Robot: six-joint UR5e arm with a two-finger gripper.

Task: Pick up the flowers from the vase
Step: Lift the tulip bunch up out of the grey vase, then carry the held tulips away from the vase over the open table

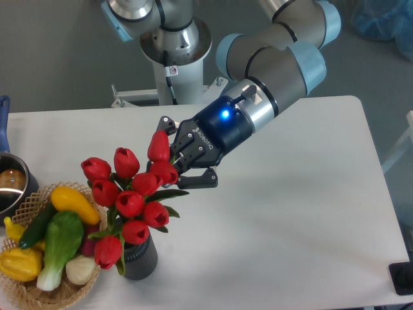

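We judge the task to be partly done. Our gripper (173, 163) has the flowers (132, 194) in hand at the top right of the bunch, and the bunch leans up and to the right toward it. The lower buds and leaves sit right over the mouth of the vase (137, 260), hiding it, so we cannot tell whether the stems are clear of it or not. What is left, as we read it, is to bring the whole bunch well above the vase and free of it.

As for the fingers (197, 179), we see them clenched on the flowers: the dark links of the gripper close in around 2 of the red buds at the right end of the bunch, 1 bud standing just above the other. The fingers look nearly together, with only the buds and a stem or 2 between them. We cannot make out the exact contact point, since the buds cover the tips.

The flowers sit at the near left of the table (297, 219), between the gripper and the vase. The vase stands upright near the front edge, just right of a wicker basket (26, 294) holding yellow and green vegetables, and the lowest bud hangs beside the basket's rim.
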